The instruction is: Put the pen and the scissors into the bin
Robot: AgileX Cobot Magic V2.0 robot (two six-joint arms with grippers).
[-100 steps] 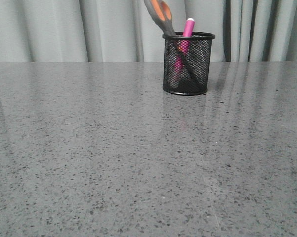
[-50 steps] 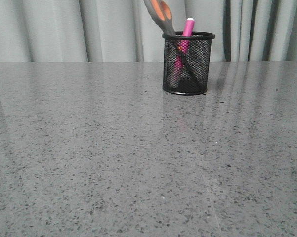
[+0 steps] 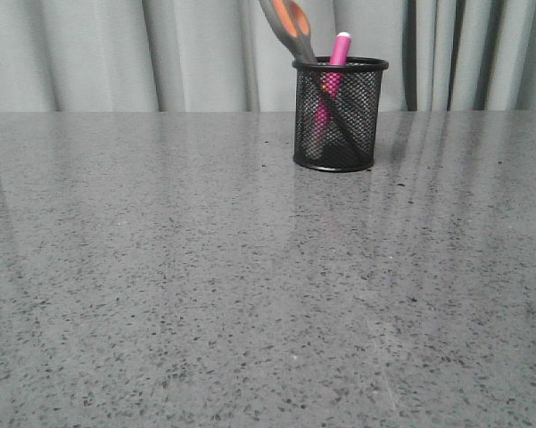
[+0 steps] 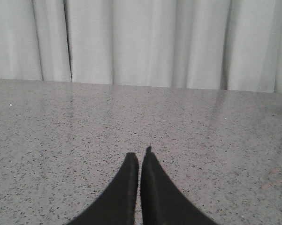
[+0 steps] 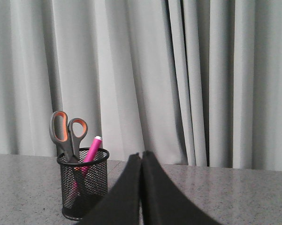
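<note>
Front view shows the bin standing upright toward the far edge of the grey speckled table, a little right of centre, with pale curtains hanging behind it. Both task items are inside it. The scissors stand blades down and lean to the left, so the handles stick out well above the rim; the top of the finger loops is cut off by the upper edge of this view. The blades are only dimly seen through the mesh, as a dark diagonal crossing toward the bin's lower right. The pen leans the other way, its small white end poking just above the rim beside the scissors; its lower part shows as a pink streak behind the mesh, and where its tip sits on the bottom is hard to make out. Neither arm appears in this view.

From the right wrist camera the 2 loops of the scissors are seen whole, with the pen tilted next to them in the bin. The right gripper has its 2 dark fingers pressed together with nothing between them, held apart from the bin.

From the left wrist camera, the left gripper is likewise closed to a thin slit and empty, above bare table; the fingertips' contact with the surface cannot be judged.
</note>
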